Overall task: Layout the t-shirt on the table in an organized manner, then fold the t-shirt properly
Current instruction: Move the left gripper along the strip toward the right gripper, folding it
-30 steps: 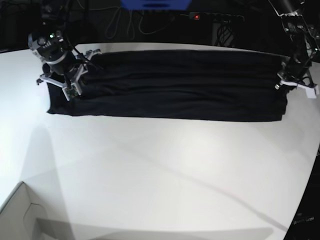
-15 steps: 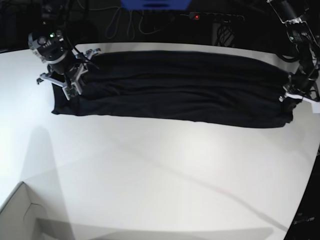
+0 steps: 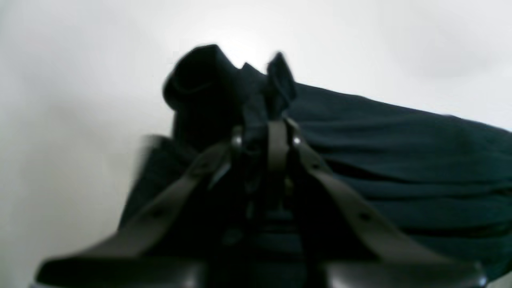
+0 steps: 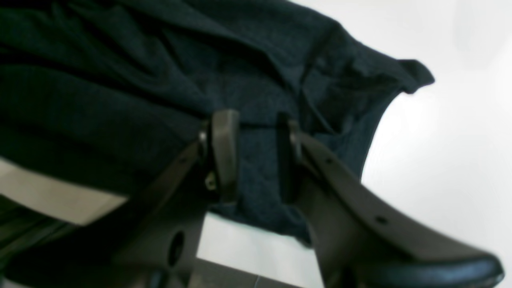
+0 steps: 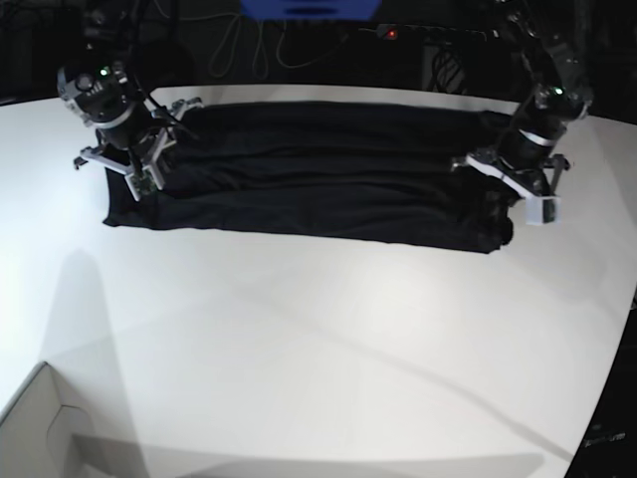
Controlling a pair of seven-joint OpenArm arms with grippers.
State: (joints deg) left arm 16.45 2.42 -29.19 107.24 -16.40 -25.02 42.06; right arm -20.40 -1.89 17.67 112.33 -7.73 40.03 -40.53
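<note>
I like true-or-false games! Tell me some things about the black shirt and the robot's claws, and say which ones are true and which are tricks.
1. The t-shirt is black. True.
2. The t-shirt lies in a long strip across the white table. True.
3. The left claw is wide open with nothing in it. False: it is pinched shut on a bunch of the t-shirt's cloth.
4. The right claw has no cloth between its fingers. True.
5. Both claws are at the same end of the t-shirt. False: one is at each end.
6. A red ball sits on the table. False: no ball is there.
</note>
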